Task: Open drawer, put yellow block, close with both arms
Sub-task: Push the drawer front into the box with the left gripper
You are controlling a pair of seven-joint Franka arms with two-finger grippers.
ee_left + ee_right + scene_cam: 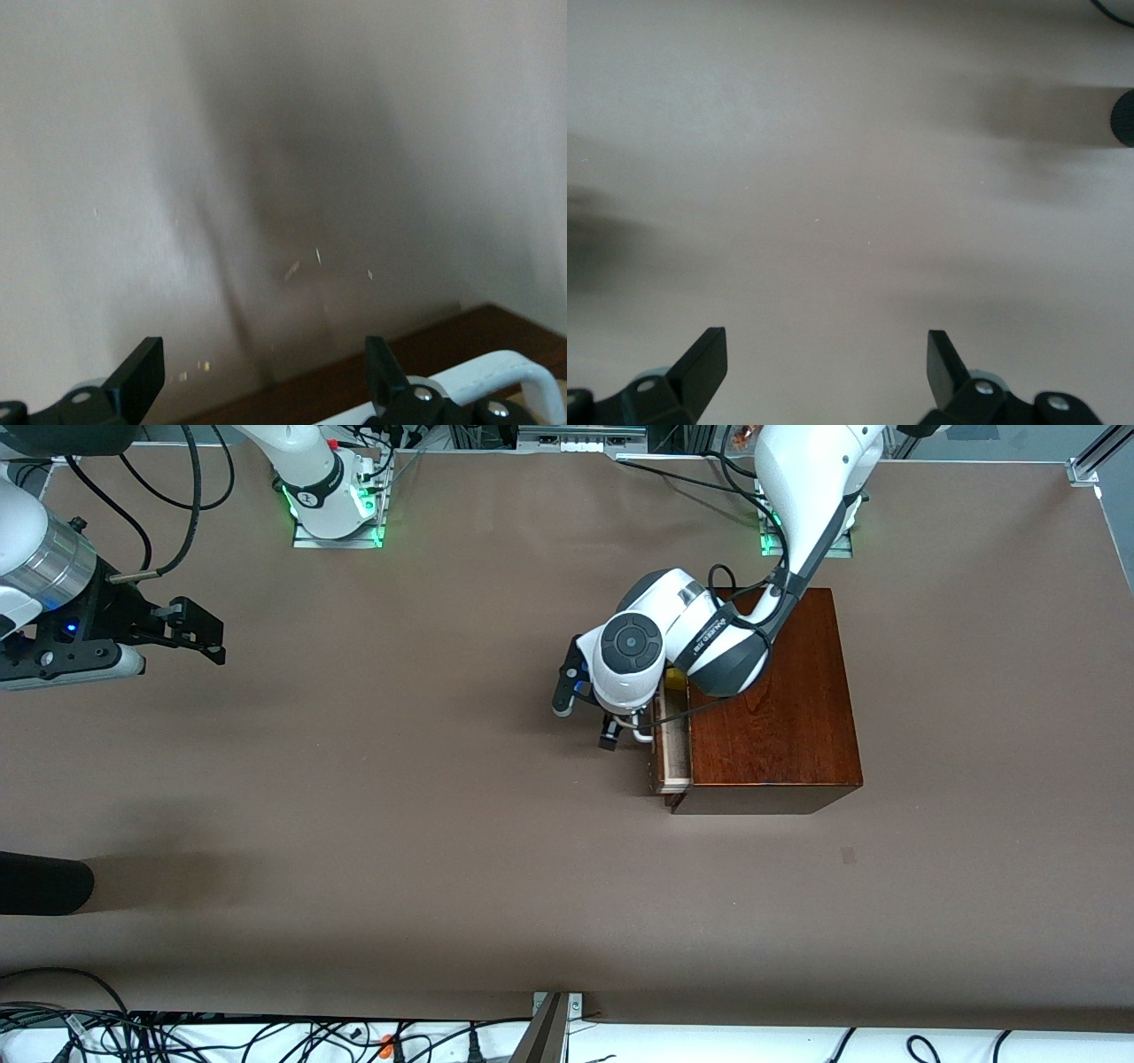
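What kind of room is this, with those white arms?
Probably a robotics lab: two arms bolted to a brown-covered table, loose cables along its edge, and a test prop, a wooden box with its drawer slightly open.

A wide bench (372, 815) covered in a matte brown sheet fills the scene. A rounded black cylindrical object (40, 883) juts in over the edge at the right arm's end of the bench, nearer the front camera, casting a soft shadow on the brown surface. Nearest the camera, off the bench edge, loose black cables (177, 1036) tangle on a white floor strip, with a small orange connector (387, 1045) among them and a grey metal bracket (556, 1003) at the bench's middle edge.
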